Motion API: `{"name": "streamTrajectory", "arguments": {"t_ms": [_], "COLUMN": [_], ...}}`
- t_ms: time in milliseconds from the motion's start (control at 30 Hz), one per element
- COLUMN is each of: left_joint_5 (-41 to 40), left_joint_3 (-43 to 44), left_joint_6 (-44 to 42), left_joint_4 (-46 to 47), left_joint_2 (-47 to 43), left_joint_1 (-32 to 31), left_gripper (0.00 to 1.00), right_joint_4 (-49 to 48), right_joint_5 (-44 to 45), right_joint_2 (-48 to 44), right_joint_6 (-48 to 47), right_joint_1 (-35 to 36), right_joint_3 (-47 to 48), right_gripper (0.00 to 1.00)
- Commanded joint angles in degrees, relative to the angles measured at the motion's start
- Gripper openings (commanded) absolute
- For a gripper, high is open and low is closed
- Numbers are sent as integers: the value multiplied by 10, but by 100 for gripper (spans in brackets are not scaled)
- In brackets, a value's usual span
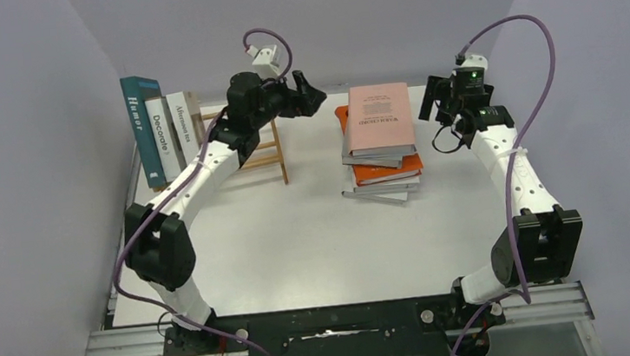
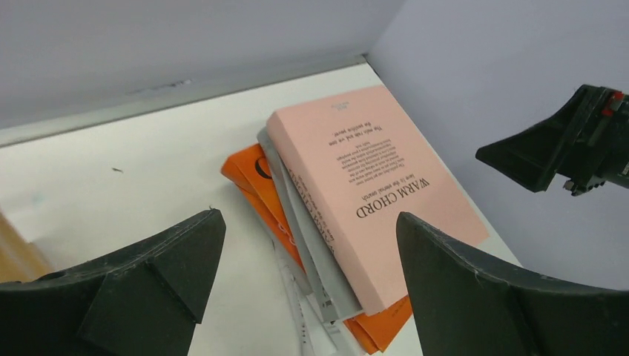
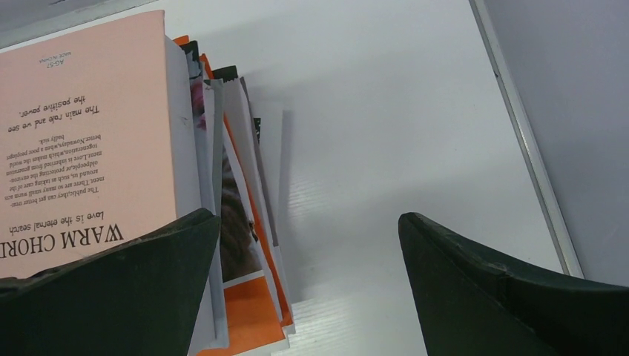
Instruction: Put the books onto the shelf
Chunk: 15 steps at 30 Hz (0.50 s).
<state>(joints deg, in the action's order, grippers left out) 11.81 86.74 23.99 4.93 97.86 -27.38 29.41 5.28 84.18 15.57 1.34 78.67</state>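
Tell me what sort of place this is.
Probably a robotics lab test cell, not a home: a white table boxed in by bare grey walls, the left arm and right arm bolted to a metal rail at its near edge, and a stack of books and a small wooden shelf as props.

High rear view looks down; both wrist views share pink book [image 2: 371, 200].

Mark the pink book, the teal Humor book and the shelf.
pink book [image 1: 381, 117], top external view, middle of its cover.
teal Humor book [image 1: 143, 132], top external view, its spine.
shelf [image 1: 281, 159], top external view, its right end post.
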Motion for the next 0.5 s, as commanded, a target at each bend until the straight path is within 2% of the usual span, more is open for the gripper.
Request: {"name": "streamTrajectory", "arguments": {"t_ms": [0,467], "left_joint_5": [91,172], "left_joint_3": [61,118], "left_joint_6": [47,85], "left_joint_4": [-3,-25], "left_joint_2": [48,167], "left_joint_1": [-1,-10], "left_gripper": [88,89], "right_joint_4": [-1,-3], "right_joint_5": [4,-30], "right_joint_2": [-5,28], "right_joint_6": [2,-3], "right_joint_1": [-3,-4], "right_joint_3": [10,0], "right_gripper": [98,98]}}
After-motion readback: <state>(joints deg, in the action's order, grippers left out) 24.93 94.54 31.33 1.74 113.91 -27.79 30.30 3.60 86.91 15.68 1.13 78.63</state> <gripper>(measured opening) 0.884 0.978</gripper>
